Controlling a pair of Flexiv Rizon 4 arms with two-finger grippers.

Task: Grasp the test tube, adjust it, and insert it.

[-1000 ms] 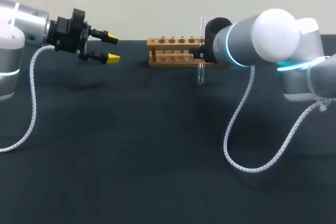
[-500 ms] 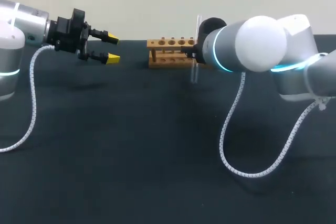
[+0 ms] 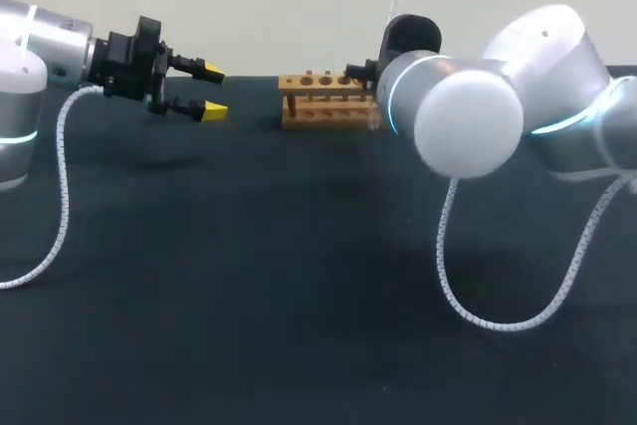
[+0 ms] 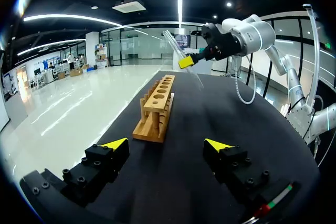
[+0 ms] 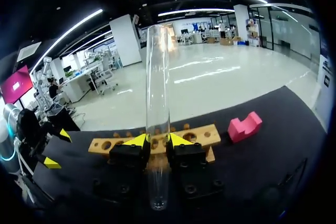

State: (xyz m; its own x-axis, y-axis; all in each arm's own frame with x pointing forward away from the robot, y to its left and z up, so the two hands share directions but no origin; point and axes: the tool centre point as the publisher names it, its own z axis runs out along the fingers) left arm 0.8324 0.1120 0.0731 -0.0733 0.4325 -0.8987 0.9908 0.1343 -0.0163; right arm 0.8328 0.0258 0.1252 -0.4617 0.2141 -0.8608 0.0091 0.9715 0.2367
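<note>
A clear glass test tube (image 5: 157,93) stands upright between the yellow tips of my right gripper (image 5: 156,141), which is shut on its lower half. The wooden rack (image 5: 202,134) with a row of holes lies just beyond it. In the head view the rack (image 3: 323,97) sits at the table's far middle, and my right arm's own bulk hides that gripper at the rack's right end. The left wrist view shows the tube (image 4: 174,44) tilted above the rack's far end (image 4: 157,103). My left gripper (image 3: 212,92) hangs open and holds nothing, well left of the rack.
A pink block (image 5: 244,126) lies on the dark table beside the rack's end, past my right gripper. My right arm's white cable (image 3: 468,286) loops over the table's right half.
My right arm lifted the tube at the rack's right end and tilted it while its elbow swung toward the camera. The left arm stayed still.
</note>
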